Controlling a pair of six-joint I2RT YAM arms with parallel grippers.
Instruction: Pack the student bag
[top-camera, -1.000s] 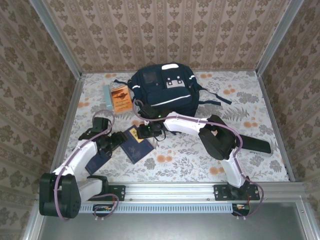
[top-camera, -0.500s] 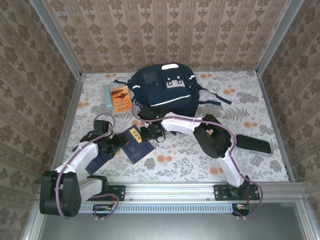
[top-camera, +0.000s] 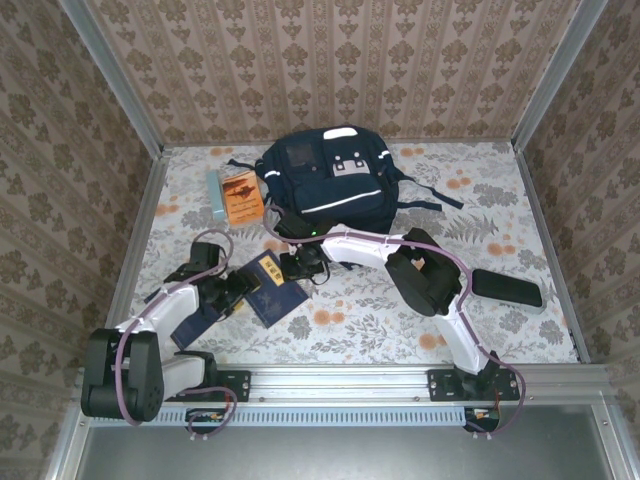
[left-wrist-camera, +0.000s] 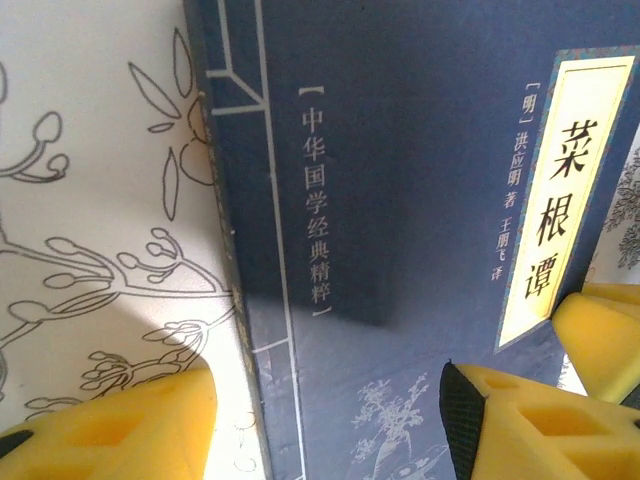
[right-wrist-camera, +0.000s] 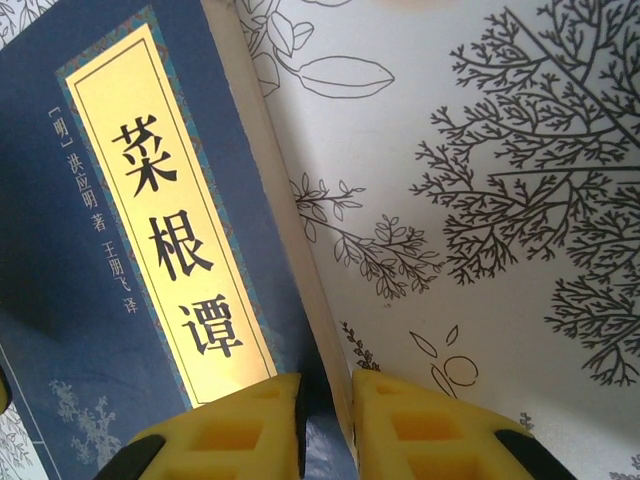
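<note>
The student bag (top-camera: 330, 180) is a navy backpack with white stripes, standing at the back centre of the table. A blue book (top-camera: 272, 288) with a yellow title strip lies in front of it, between both grippers. My right gripper (right-wrist-camera: 328, 385) is shut on the blue book (right-wrist-camera: 130, 200) at its page edge, one yellow finger on the cover and one on the table side. At the book's spine edge my left gripper (left-wrist-camera: 325, 400) stands open. One of its fingers is over the cover (left-wrist-camera: 400, 200) and the other over the tablecloth.
An orange book (top-camera: 240, 197) and a teal box (top-camera: 217, 193) lie left of the bag. A flat black case (top-camera: 506, 288) lies at the right. Another dark flat item (top-camera: 195, 320) lies under the left arm. Bag straps (top-camera: 430, 195) trail to the right.
My right gripper's jaws have closed in on the blue book's edge. The left jaws have narrowed slightly, and the left arm has shifted a little.
</note>
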